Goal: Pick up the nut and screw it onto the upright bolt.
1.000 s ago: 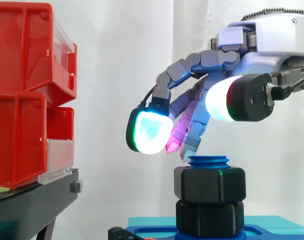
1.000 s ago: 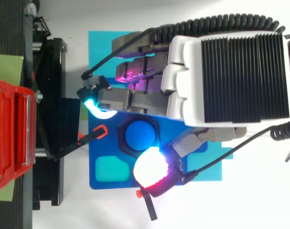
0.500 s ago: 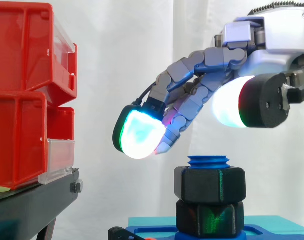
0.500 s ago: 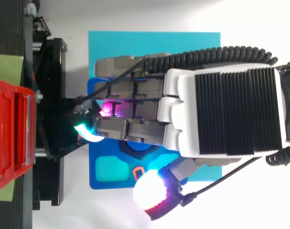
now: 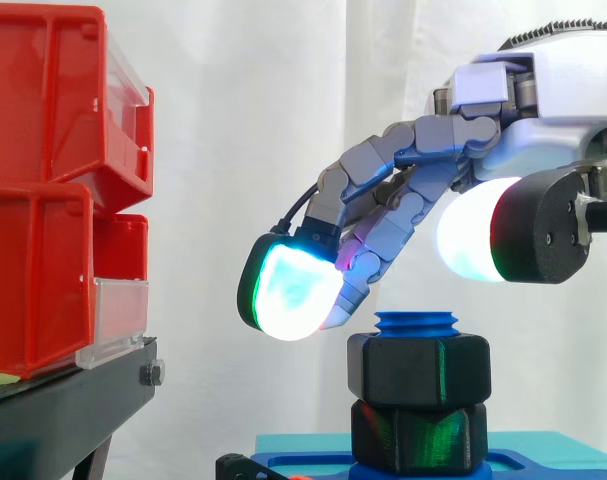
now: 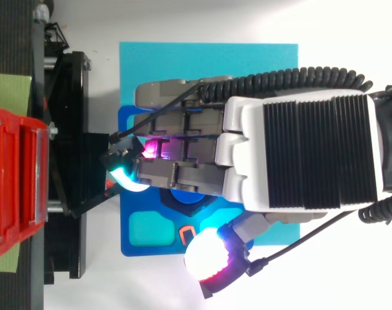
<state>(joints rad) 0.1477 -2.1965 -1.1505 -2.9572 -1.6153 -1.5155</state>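
A blue upright bolt (image 5: 416,322) rises from a blue base (image 5: 313,455), with its threaded top showing. Two black nuts sit stacked on it, the upper nut (image 5: 418,370) resting on the lower nut (image 5: 418,436). My hand (image 5: 543,110) hovers just above the bolt, open, and holds nothing. Its fingers (image 5: 403,170) slope down to the left, with the glowing tips a little above and left of the bolt top. The thumb pad (image 5: 473,240) hangs to the right of the bolt on the near side. From above, the hand (image 6: 305,155) covers most of the bolt (image 6: 186,196).
Red bins (image 5: 43,190) stand on a black stand (image 5: 63,410) at the left, close to the fingertips. The blue base (image 6: 150,239) lies on a teal mat (image 6: 208,58). A small orange-tipped part (image 6: 186,232) lies on the base near the thumb.
The hand stayed above the bolt top and moved a little toward the near side, opening slightly wider. In the last half second it drifted slightly right and down. The nuts stayed put.
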